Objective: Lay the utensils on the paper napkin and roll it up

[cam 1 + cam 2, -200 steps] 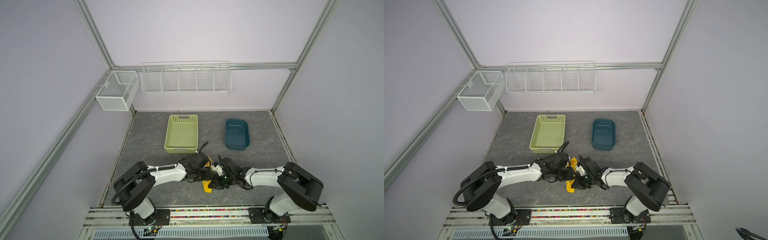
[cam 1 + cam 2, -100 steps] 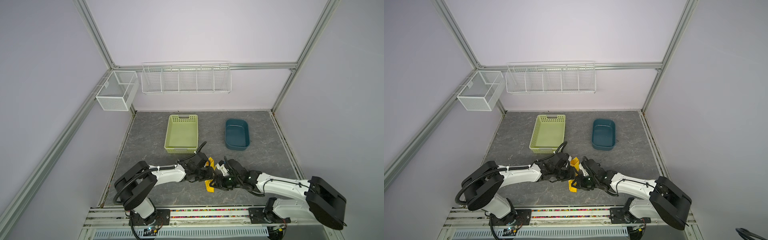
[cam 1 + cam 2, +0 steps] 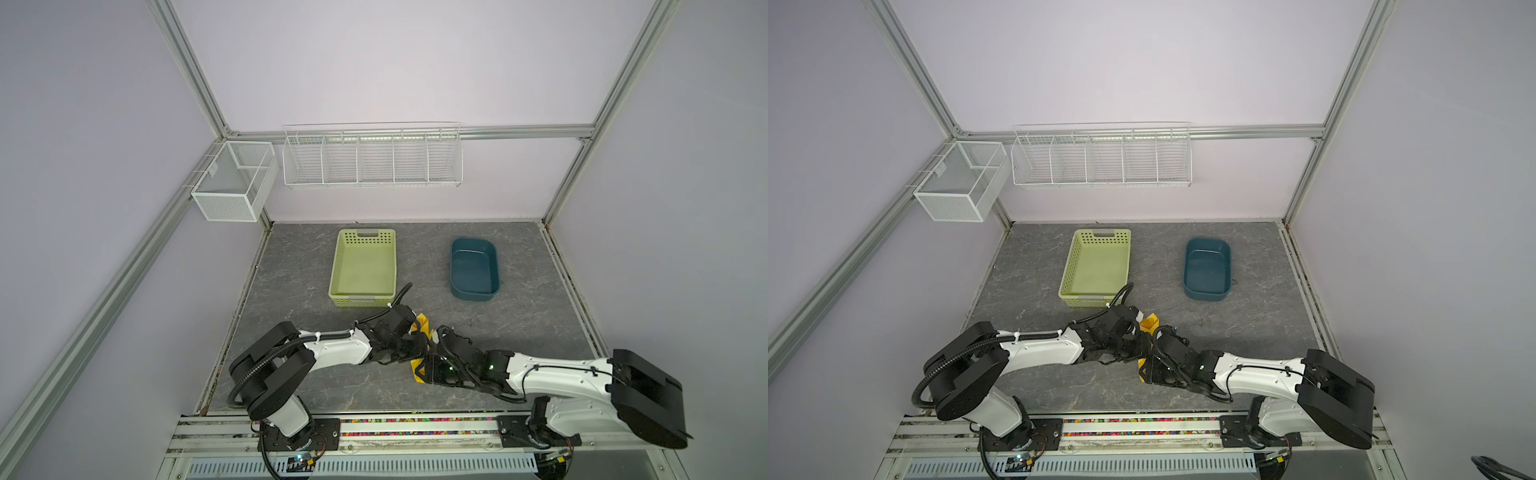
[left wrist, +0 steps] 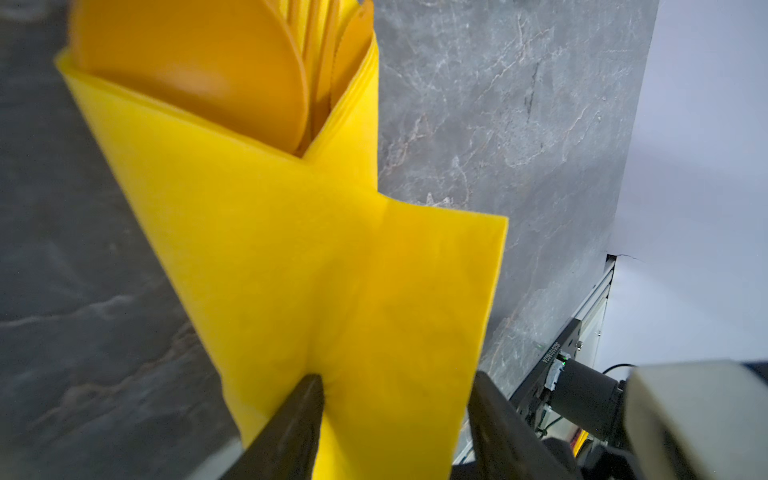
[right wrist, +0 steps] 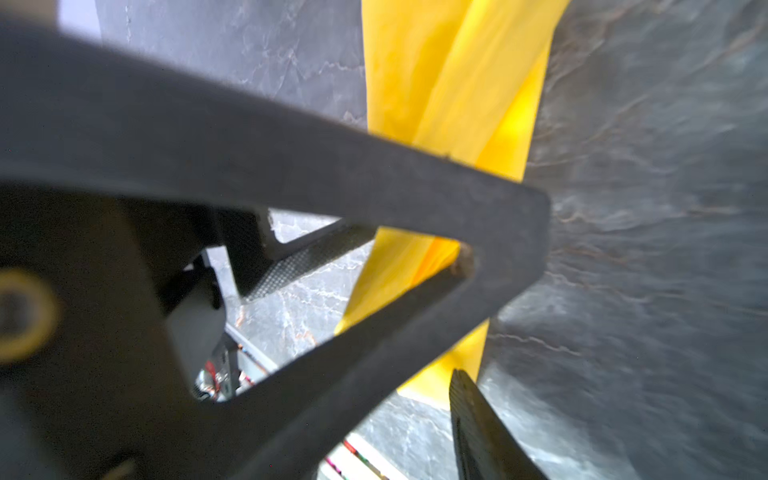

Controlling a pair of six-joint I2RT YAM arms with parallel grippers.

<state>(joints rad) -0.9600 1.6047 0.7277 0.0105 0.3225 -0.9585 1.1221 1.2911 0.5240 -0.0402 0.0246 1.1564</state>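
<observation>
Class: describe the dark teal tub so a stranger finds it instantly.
On the grey tabletop, two containers sit toward the back. In both top views the dark teal tub is the right-hand one; unlike the green basket, its walls are solid.

My two top cams sit high up, side by side, looking down on the whole grey table (image 3: 291, 257) from the robot's end, so they overlap almost fully. Each wrist cam is jammed right against the yellow napkin (image 4: 316, 257), sharing it and tabletop.
</observation>
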